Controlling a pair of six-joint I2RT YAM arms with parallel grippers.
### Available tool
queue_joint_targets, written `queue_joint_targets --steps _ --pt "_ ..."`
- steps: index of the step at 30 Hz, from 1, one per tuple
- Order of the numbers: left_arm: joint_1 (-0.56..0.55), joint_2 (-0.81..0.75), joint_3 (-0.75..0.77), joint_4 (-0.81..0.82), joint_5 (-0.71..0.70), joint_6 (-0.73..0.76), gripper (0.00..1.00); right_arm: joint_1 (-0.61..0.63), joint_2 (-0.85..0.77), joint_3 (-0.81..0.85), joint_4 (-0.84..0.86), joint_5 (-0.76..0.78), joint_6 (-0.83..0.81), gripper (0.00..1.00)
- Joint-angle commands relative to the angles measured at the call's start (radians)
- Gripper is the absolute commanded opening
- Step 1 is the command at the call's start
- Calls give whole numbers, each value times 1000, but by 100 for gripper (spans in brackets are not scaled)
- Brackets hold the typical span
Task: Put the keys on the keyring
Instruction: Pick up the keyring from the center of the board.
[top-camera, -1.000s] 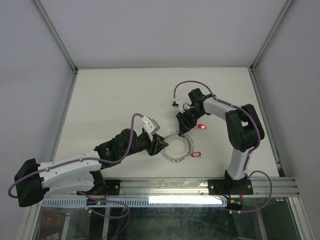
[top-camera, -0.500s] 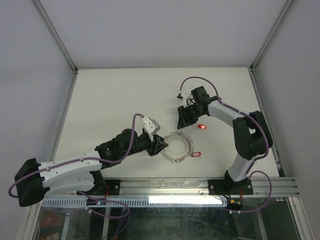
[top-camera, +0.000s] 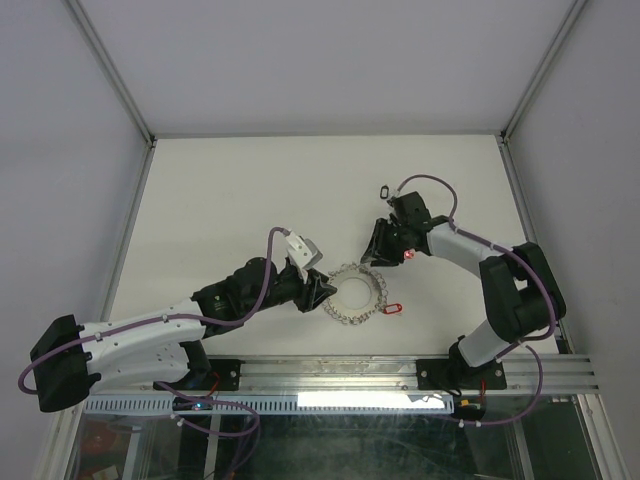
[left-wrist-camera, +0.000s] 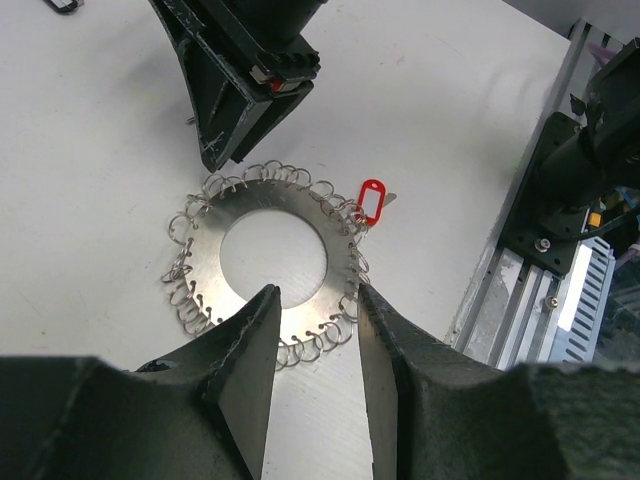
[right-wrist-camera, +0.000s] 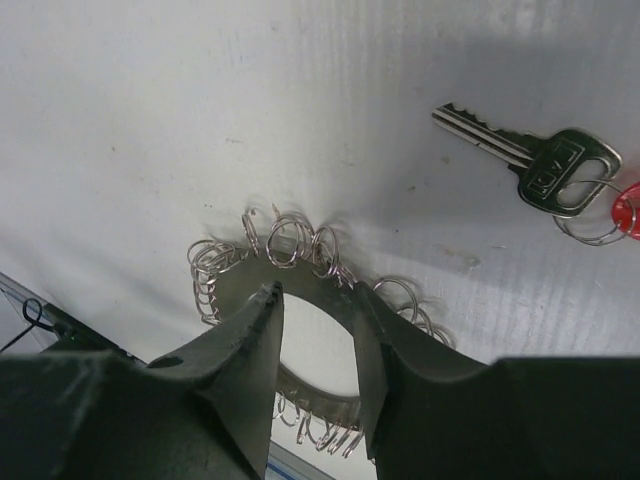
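Observation:
The keyring (top-camera: 356, 292) lies flat on the white table, a grey metal ring fringed with wire loops. My left gripper (top-camera: 322, 290) is open and well above its left rim; in the left wrist view (left-wrist-camera: 315, 290) the fingers straddle the ring's (left-wrist-camera: 213, 240) near edge. My right gripper (top-camera: 375, 253) is open over the ring's far rim (right-wrist-camera: 330, 283), its fingertips (right-wrist-camera: 268, 292) close above the metal. A silver key (right-wrist-camera: 540, 165) with a red tag (right-wrist-camera: 628, 210) lies beside the right gripper (right-wrist-camera: 318, 290); it also shows in the top view (top-camera: 405, 256). A second red tag (left-wrist-camera: 371, 201) lies against the ring's right side (top-camera: 391, 308).
A small dark object (top-camera: 383, 190) lies at the back beyond the right wrist, too small to identify. The metal rail (top-camera: 400, 372) with both arm bases runs along the table's near edge. Frame posts stand at the far corners.
My right gripper has turned in place just over the ring's far rim, and the right arm has swung rightward. The left arm and the keyring have not moved.

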Motion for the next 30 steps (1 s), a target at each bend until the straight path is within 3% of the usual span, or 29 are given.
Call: queue_joint_targets --steps 1,6,9,23,30 --pt "-12 2 20 45 -9 1 36 9 -40 14 14 102 104 36" --pt "-12 0 15 46 -12 1 36 8 -128 -17 -49 280 155 35" --pt "-12 2 14 45 -13 0 36 1 -170 -55 -71 309 173 35" --pt "-12 9 17 48 -2 -2 35 -68 -166 -187 84 101 251 29" --pt "-12 10 14 48 -3 -3 35 -84 -156 -193 96 81 246 28"
